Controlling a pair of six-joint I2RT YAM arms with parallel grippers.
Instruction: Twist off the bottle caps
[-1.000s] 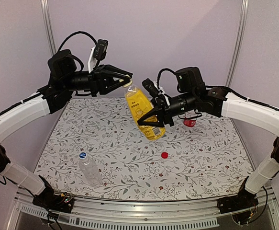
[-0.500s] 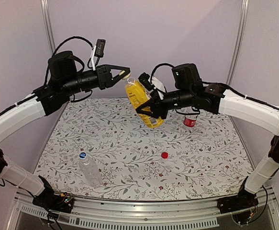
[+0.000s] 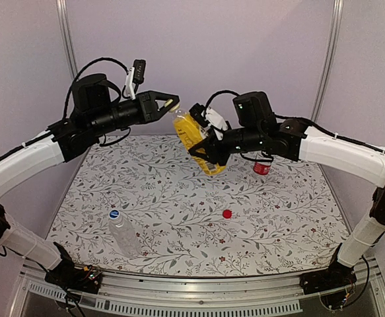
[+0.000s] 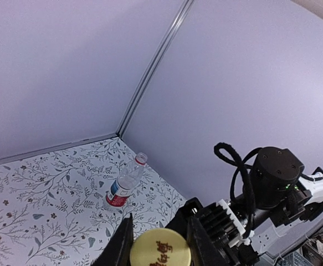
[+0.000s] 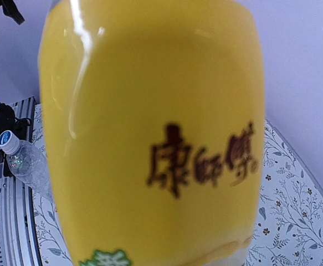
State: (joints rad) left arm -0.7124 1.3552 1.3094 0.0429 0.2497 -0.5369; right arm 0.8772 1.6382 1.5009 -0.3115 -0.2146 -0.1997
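My left gripper (image 3: pixel 170 104) is shut on the yellow cap (image 4: pixel 160 249), held high above the back of the table. Just below and right of it is the neck of the yellow-orange bottle (image 3: pixel 191 134), which tilts in mid-air. The cap still sits on the neck. My right gripper (image 3: pixel 209 150) is shut on that bottle's lower body, and the bottle (image 5: pixel 150 133) fills the right wrist view and hides the fingers. A loose red cap (image 3: pixel 227 213) lies on the cloth. The red-label bottle (image 3: pixel 262 165) stands uncapped at the back right. The clear bottle (image 3: pixel 123 232) with its blue cap (image 3: pixel 114 214) lies front left.
A floral cloth (image 3: pixel 291 218) covers the table, with purple walls and metal posts (image 3: pixel 65 33) behind and at the sides. The two arms meet over the back middle. A metal rail (image 3: pixel 192 290) runs along the near edge.
The right arm moved the yellow-orange bottle toward the back and tilted it more. The left gripper moved toward the back with the yellow cap, still on the neck.
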